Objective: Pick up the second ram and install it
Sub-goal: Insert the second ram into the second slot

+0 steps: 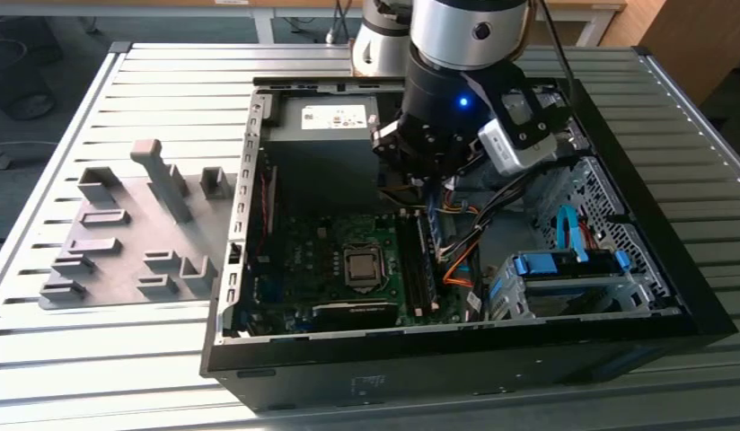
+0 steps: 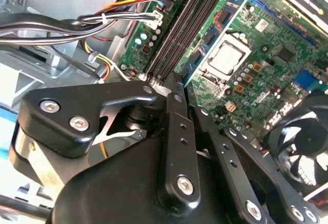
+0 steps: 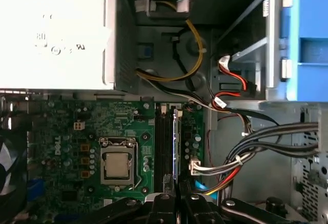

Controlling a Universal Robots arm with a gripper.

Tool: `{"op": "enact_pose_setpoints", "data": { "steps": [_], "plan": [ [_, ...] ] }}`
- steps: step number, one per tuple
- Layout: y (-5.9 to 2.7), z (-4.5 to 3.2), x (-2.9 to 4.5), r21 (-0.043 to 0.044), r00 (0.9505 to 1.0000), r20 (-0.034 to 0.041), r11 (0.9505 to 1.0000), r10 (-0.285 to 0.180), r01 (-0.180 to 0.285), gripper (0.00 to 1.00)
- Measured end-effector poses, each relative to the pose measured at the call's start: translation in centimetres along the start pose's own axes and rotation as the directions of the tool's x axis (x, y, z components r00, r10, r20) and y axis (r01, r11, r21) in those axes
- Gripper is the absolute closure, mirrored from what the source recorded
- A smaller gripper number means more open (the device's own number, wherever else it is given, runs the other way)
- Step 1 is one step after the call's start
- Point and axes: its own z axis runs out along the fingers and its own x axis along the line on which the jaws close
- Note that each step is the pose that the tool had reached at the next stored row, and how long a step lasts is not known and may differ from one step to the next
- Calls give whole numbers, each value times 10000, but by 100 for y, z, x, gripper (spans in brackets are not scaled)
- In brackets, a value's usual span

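First wrist view: the second ram (image 3: 177,147), a thin stick seen edge-on with a pale top edge, stands lined up along the dark memory slots (image 3: 165,147) of the green motherboard (image 3: 77,142), on the side away from the processor socket (image 3: 118,165); it appears already carried into the open computer case (image 1: 466,355) and brought to its slot, though whether it is pressed fully home is not visible. The gripper (image 3: 177,198) sits directly over one end of the stick, and it is clamped on the stick. Seen from the exterior view, the arm hangs at 12 o'clock of the slots, which lie at 3 o'clock of the socket
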Motion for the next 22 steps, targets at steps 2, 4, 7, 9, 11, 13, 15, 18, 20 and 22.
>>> {"op": "enact_pose_setpoints", "data": {
  "steps": [2,4,7,9,11,13,15,18,20,22],
  "plan": [
    [0,36,1,-2,10000,-1,10000,-82,82,86],
    [0,73,2,-3,10000,-6,10000,-82,82,86],
    [0,103,3,-4,9999,-151,10000,-81,80,86],
    [0,121,3,-7,9995,-293,10000,-80,80,86],
    [0,158,5,-7,9995,-317,10000,-78,78,86],
    [0,194,5,-8,9994,-324,10000,-80,80,86],
    [0,230,6,-8,9994,-328,10000,-80,80,86],
    [-7,284,7,-8,9994,-345,10000,-82,82,86],
    [-19,319,9,-9,9993,-354,10000,-80,80,86],
    [-24,333,10,-7,9993,-356,10000,-79,79,86]
  ]
}}
